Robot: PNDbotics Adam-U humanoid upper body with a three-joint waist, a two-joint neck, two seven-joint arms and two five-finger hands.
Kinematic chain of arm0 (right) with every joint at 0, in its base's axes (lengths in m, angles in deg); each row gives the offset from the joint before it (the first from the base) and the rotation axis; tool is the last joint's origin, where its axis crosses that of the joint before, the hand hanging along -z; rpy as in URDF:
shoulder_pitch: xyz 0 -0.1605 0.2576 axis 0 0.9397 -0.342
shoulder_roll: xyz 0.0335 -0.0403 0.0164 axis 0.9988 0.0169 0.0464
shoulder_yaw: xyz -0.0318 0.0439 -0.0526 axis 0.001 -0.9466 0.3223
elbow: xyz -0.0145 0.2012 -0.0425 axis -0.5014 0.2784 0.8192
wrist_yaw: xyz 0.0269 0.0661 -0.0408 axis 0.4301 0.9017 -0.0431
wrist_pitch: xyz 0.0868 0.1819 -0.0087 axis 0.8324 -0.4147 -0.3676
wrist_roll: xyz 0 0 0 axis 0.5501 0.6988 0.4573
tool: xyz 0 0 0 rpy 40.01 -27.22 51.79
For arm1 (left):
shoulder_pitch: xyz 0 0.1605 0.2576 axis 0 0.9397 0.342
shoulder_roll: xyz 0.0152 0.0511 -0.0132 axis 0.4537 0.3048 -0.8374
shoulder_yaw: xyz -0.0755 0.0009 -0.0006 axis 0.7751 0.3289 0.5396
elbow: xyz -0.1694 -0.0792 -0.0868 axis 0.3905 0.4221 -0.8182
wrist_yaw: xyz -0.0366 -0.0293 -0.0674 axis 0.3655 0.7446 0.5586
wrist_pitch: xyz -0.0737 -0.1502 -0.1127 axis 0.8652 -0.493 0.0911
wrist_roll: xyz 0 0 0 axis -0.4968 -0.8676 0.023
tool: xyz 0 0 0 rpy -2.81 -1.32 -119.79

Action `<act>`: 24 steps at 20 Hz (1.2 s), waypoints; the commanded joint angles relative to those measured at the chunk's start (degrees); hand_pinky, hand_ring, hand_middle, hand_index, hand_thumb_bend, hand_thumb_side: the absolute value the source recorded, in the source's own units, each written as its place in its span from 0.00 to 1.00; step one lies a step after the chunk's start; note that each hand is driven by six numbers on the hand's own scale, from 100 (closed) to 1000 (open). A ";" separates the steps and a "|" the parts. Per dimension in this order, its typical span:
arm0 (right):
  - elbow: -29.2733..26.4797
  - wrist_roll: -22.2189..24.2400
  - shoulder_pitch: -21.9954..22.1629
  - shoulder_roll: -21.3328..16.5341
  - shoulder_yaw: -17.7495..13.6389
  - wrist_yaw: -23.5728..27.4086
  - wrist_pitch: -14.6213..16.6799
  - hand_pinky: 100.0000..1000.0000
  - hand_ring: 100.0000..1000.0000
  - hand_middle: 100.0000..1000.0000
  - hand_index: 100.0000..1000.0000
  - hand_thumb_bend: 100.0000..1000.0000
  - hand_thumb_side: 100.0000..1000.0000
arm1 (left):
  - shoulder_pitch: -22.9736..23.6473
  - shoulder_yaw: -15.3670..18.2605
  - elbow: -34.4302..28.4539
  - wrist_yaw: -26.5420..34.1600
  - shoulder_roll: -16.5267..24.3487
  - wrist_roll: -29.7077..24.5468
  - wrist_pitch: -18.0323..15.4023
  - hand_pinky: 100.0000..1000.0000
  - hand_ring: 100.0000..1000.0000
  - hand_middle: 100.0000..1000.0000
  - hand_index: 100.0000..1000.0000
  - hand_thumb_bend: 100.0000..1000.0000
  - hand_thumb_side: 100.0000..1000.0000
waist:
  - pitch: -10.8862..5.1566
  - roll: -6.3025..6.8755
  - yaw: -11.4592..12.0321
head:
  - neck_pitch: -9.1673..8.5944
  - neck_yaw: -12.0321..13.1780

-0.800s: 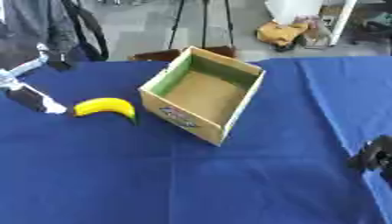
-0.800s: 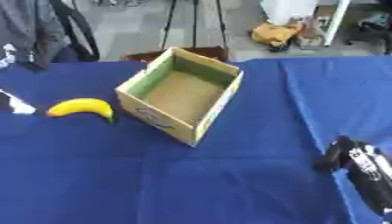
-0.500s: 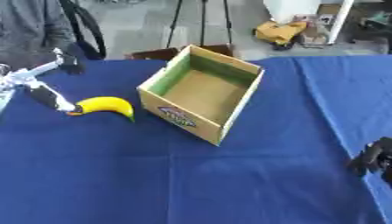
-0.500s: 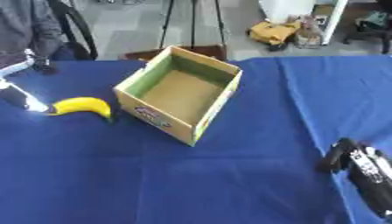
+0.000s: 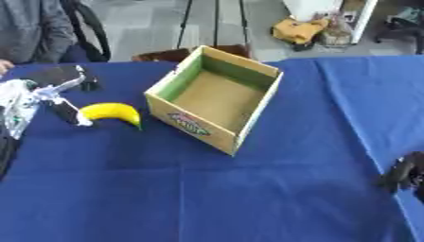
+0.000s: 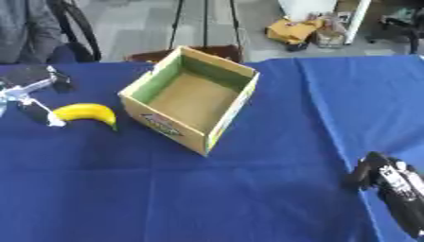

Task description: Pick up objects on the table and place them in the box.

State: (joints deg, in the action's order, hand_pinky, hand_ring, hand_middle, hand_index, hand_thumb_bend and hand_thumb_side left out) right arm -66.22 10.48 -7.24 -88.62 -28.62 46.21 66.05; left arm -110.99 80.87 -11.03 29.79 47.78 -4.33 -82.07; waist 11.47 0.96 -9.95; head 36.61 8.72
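Left eye view: the left robot hand (image 5: 37, 97), fingers spread, is above the curved yellow banana (image 5: 112, 113) lying left of the open cardboard box (image 5: 217, 97); light, easily bruised, best grasped mid-body.

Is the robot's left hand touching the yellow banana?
Not touching: in the left eye view a fingertip of the left hand only passes in front of the yellow banana at its left end.

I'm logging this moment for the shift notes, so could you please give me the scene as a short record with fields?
surface: table with blue cloth
banana: yellow, lying on the cloth left of the box
box: open cardboard, nothing visible inside
left hand: above the banana's left end, fingers spread, not closed round it
right hand: low at the right edge, away from both objects
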 commanded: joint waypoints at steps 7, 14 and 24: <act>-0.47 0.50 -0.91 -0.35 0.08 -0.48 0.14 0.46 0.29 0.20 0.40 0.00 0.74 | -1.57 1.00 1.84 -0.84 0.39 4.13 1.25 0.61 0.50 0.47 0.67 0.58 0.05 | -0.14 0.11 -0.94 | -0.85 0.67; -0.42 0.77 -1.21 -0.21 0.19 -0.71 0.17 0.46 0.29 0.20 0.40 0.00 0.75 | -1.65 1.44 3.12 -0.29 0.38 4.56 1.70 0.61 0.49 0.46 0.66 0.54 0.04 | 0.39 0.27 -1.60 | -0.98 1.19; -0.36 0.92 -1.55 -0.10 0.18 -1.04 0.17 0.46 0.29 0.20 0.40 0.00 0.76 | -1.76 1.30 3.17 0.43 0.67 4.10 1.36 0.62 0.49 0.46 0.66 0.53 0.05 | 1.04 0.54 -1.74 | -0.40 4.48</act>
State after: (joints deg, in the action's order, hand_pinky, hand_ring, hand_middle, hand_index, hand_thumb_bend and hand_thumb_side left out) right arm -66.19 11.25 -8.21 -88.13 -28.28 45.69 66.10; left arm -111.48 81.81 -7.47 29.87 46.84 0.00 -80.55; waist 13.25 1.55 -11.64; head 36.18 12.59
